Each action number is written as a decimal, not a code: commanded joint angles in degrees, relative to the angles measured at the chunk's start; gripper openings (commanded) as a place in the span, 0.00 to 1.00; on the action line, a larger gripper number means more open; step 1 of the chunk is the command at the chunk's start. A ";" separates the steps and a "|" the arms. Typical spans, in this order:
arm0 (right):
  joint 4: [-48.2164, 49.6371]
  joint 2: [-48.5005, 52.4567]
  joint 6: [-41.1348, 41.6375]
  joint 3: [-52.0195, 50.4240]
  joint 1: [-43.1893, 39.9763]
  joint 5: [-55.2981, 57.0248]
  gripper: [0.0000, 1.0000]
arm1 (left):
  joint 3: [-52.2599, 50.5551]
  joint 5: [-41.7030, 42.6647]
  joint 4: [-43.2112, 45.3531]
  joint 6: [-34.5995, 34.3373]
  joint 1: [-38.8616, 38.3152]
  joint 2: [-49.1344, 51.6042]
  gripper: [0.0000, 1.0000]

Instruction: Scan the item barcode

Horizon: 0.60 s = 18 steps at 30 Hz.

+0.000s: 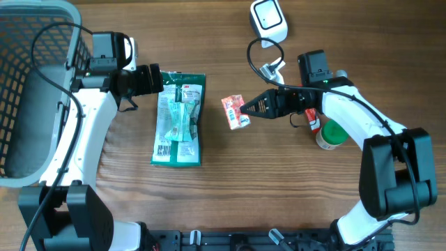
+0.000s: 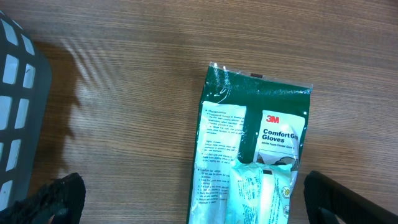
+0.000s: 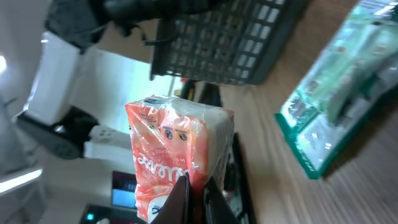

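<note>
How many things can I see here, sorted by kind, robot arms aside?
Packets: 3, green glove pack, small teal packet and orange packet
Baskets: 1, grey basket
Scanners: 1, white scanner
Bottles: 1, green-capped bottle
Other things: 1, red-and-white thing
Total: at least 7

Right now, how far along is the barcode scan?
Done: the right gripper is shut on the packet. In hand: the packet is mid-table, short of the scanner. Left: carrying it to the scanner and showing its barcode. The left gripper is open by the gloves, holding nothing.
</note>
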 commanded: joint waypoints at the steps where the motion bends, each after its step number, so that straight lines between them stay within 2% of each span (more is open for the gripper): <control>1: -0.09 -1.11 -2.64 0.17 0.24 -4.94 0.04 | 0.39 0.46 0.15 0.94 0.20 -0.22 1.00; 13: -0.22 -1.11 -3.96 0.17 0.24 -4.07 0.04 | 0.39 0.46 0.15 0.94 0.20 -0.22 1.00; 18: -1.51 -1.11 -3.39 0.15 0.24 6.58 0.04 | 0.39 0.46 0.17 0.94 0.20 -0.22 1.00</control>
